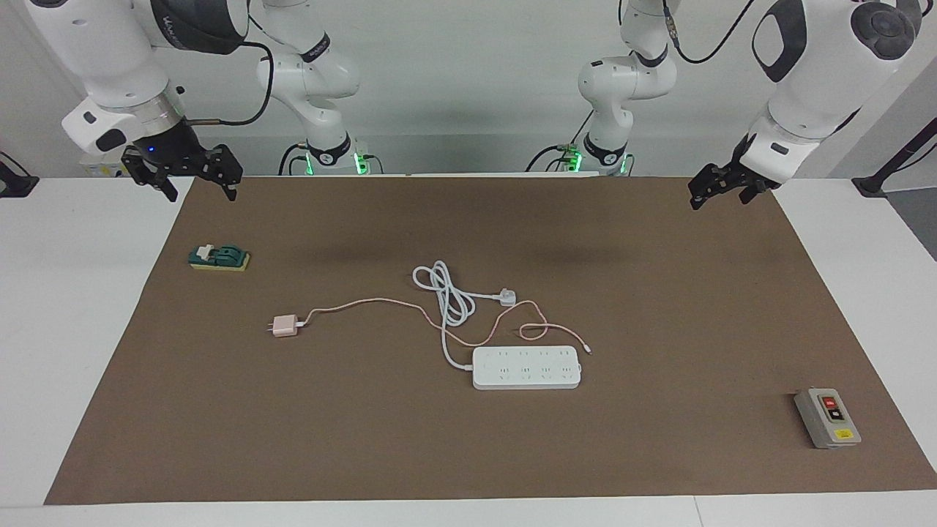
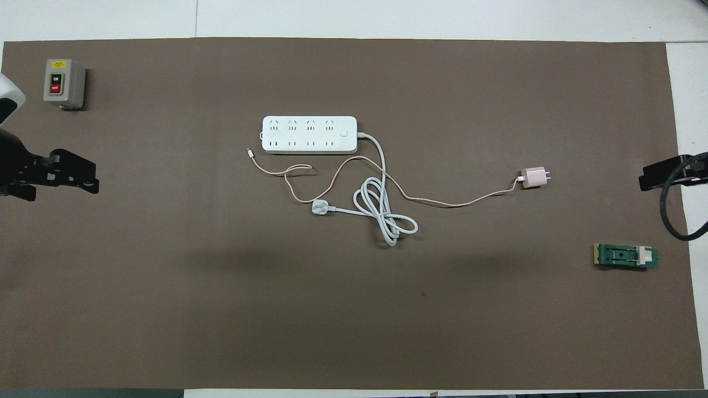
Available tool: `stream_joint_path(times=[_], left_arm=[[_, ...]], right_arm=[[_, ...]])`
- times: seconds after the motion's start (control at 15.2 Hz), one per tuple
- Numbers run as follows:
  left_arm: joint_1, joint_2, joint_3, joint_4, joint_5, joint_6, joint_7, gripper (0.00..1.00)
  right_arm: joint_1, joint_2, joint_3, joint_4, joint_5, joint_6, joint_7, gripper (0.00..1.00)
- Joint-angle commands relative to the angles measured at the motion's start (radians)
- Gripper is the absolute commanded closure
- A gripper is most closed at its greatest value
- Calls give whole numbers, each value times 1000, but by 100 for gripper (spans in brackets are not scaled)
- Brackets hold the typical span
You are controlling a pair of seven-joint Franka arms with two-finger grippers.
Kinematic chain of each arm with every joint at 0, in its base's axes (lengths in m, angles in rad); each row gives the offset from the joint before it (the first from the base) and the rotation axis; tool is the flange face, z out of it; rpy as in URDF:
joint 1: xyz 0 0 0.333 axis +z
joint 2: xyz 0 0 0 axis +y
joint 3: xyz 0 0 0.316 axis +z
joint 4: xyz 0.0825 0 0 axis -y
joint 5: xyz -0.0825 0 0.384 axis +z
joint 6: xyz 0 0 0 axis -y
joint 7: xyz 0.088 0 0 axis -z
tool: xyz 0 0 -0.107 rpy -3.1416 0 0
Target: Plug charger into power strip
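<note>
Brown matting covers most of the white counter, and nothing has been picked up yet. The charger lies on its side toward the right arm's end, well apart from the strip, which lies a little farther from the robots; its pink cable runs over to the strip and crosses the strip's white cord.

The right gripper hangs over the mat's edge by its base with fingers spread and holding nothing; the left gripper waits over the other corner, fingers also apart.

To do this step well, I think the right arm should take the cube by its flat sides, leave the prongs free, turn them downward, and press straight into a socket while the left arm steadies the strip. The crossed cables may drag.

The prongs show in both views, very small, and both grippers are cut off in the overhead one.
</note>
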Motion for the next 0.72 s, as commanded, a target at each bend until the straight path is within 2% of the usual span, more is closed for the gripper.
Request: stream_joint_path(times=[0.0,0.66], left_arm=[[12,-35,-5,-43,-13,24,5,0],[12,-35,-5,-43,-13,24,5,0]], right_arm=[[-21,3,8,9,17,-3,6,0],[-28,-3,0,3,17,-12,3,0]])
